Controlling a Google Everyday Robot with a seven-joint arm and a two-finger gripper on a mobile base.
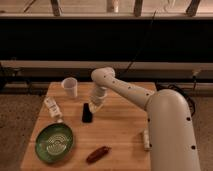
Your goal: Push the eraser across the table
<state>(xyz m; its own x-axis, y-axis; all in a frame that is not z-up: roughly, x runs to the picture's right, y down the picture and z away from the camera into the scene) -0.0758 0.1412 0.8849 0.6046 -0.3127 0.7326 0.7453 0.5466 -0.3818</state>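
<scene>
The eraser [87, 113] is seen lying flat on the table [120, 135], left of centre, between the white cup [69, 87] and the green plate [54, 143]. The gripper [95, 106] is held low just beside the eraser's right edge; whether they touch cannot be told. A whitish block [52, 108] is noted left of the eraser, a reddish-brown sausage-shaped item [98, 154] near the front edge.

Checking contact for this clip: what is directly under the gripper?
The gripper hangs over bare table, right beside the eraser. Its body covers the spot beneath, so contact with the eraser cannot be judged.
</scene>
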